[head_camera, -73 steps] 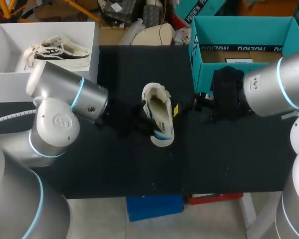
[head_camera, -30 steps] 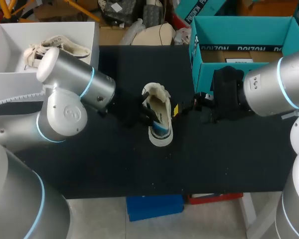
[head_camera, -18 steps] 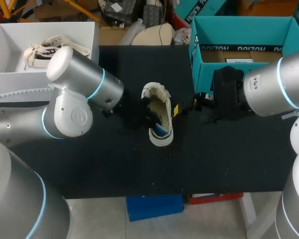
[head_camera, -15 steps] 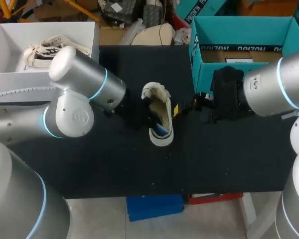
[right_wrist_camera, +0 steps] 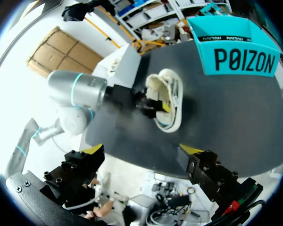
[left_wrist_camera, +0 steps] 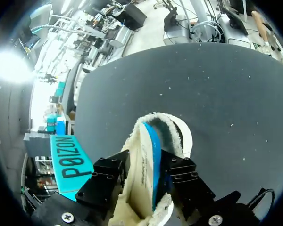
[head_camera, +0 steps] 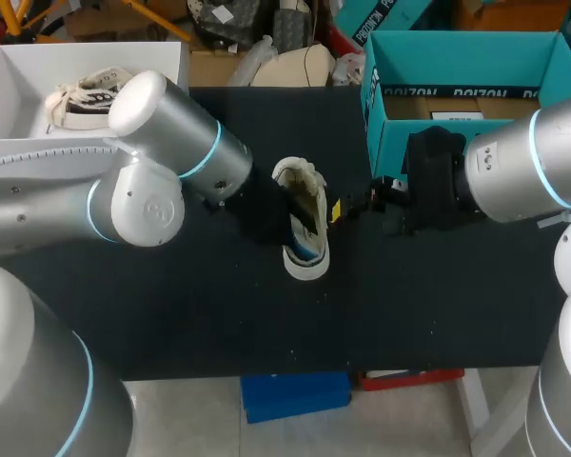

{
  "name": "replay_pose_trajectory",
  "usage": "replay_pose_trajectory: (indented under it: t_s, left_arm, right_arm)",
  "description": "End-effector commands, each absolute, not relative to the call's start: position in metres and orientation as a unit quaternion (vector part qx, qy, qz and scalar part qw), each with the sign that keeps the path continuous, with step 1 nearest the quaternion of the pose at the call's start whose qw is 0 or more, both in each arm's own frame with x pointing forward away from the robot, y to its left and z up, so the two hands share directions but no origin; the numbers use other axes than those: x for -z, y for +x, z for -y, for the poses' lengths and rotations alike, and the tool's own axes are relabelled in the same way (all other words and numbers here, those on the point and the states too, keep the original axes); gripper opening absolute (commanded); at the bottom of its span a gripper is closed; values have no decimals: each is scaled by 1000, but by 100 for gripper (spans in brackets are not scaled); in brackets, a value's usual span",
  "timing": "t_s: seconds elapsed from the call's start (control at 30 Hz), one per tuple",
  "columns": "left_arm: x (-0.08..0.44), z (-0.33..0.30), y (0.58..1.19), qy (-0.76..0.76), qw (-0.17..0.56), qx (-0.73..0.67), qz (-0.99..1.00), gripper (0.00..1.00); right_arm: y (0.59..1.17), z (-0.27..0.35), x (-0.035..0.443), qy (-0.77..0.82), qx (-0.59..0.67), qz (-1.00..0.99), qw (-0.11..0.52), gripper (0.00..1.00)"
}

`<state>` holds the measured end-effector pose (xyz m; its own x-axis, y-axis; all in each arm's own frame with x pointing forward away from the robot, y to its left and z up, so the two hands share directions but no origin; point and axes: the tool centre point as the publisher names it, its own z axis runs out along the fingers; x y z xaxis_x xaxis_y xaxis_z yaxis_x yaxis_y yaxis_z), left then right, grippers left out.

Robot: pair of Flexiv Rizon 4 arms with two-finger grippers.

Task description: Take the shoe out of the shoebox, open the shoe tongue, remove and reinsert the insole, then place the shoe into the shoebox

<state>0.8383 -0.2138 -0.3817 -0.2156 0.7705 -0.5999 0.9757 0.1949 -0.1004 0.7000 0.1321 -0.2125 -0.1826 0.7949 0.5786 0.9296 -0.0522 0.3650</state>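
Note:
A cream shoe (head_camera: 305, 217) with fleecy lining lies in the middle of the black table, its opening turned toward my left arm. A blue-edged insole (left_wrist_camera: 152, 155) stands inside it. My left gripper (head_camera: 287, 225) is at the shoe's opening; in the left wrist view its gripper (left_wrist_camera: 145, 165) straddles the shoe's side wall (left_wrist_camera: 140, 146) and the insole edge, jaws parted. My right gripper (head_camera: 354, 206) hangs open just right of the shoe, in front of the teal shoebox (head_camera: 400, 143). The right wrist view shows that gripper (right_wrist_camera: 140, 149) wide open, well short of the shoe (right_wrist_camera: 167, 101).
A white box (head_camera: 19, 152) at the back left holds another sneaker (head_camera: 100, 95). The teal shoebox (right_wrist_camera: 238, 59) stands open at the back right. Bare black table lies in front of the shoe, down to the near edge.
My left arm has swung toward the back and right, its gripper staying at the shoe's opening. The shoe has shifted only slightly. The right arm has not moved.

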Motion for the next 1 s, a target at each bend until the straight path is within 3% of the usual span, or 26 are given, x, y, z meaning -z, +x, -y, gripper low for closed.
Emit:
replay_pose_trajectory:
  t_s: [0.03,0.17,0.2,0.23,0.27,0.3,1.0]
  left_arm:
    - [350,192,837,593,208,221,-746,100]
    - [338,195,839,592,224,221,-742,100]
    - [337,197,839,592,226,221,-741,80]
    - [336,200,839,593,228,220,-740,42]
    - [335,202,838,601,226,208,-737,16]
    - [336,204,838,610,224,193,-735,0]
    - [373,207,835,679,136,67,-718,0]
  right_arm:
    - [700,-134,213,-633,355,682,93,100]
    - [700,-134,213,-633,355,682,93,100]
    - [700,-134,213,-633,355,682,93,100]
    - [700,-134,213,-633,355,682,93,100]
    - [700,-134,213,-633,355,682,93,100]
    - [700,-134,213,-633,355,682,93,100]
    - [700,-134,213,-633,355,682,93,100]
